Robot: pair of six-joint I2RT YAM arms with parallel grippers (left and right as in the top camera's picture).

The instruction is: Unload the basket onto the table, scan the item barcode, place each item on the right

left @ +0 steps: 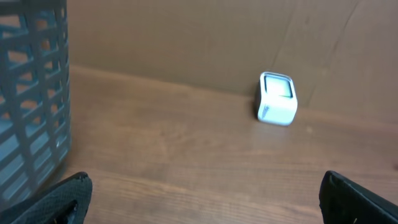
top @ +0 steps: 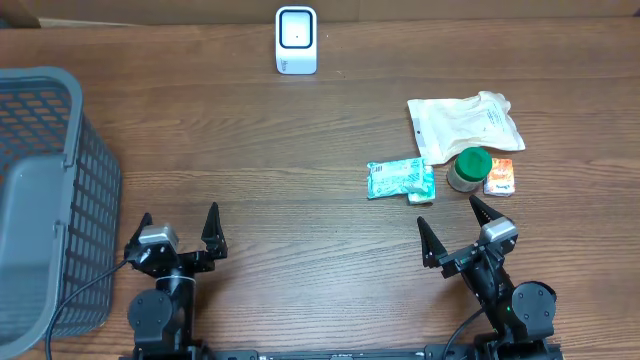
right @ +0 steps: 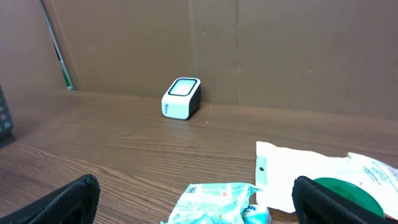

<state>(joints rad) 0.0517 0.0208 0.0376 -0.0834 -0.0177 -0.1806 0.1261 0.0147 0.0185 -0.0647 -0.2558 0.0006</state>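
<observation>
A white barcode scanner (top: 296, 40) stands at the table's far edge; it also shows as the scanner (left: 277, 98) in the left wrist view and the scanner (right: 181, 97) in the right wrist view. The items lie at right: a teal packet (top: 400, 180), a white pouch (top: 466, 125), a green-lidded jar (top: 469, 168) and a small orange packet (top: 500, 177). My right gripper (top: 452, 227) stands open just in front of them, the teal packet (right: 217, 202) between its fingers' line of sight. My left gripper (top: 180, 233) is open at front left, holding nothing.
A grey mesh basket (top: 45, 190) stands at the left edge, close to the left arm; its wall (left: 31, 93) fills the left of that wrist view. A cardboard wall backs the table.
</observation>
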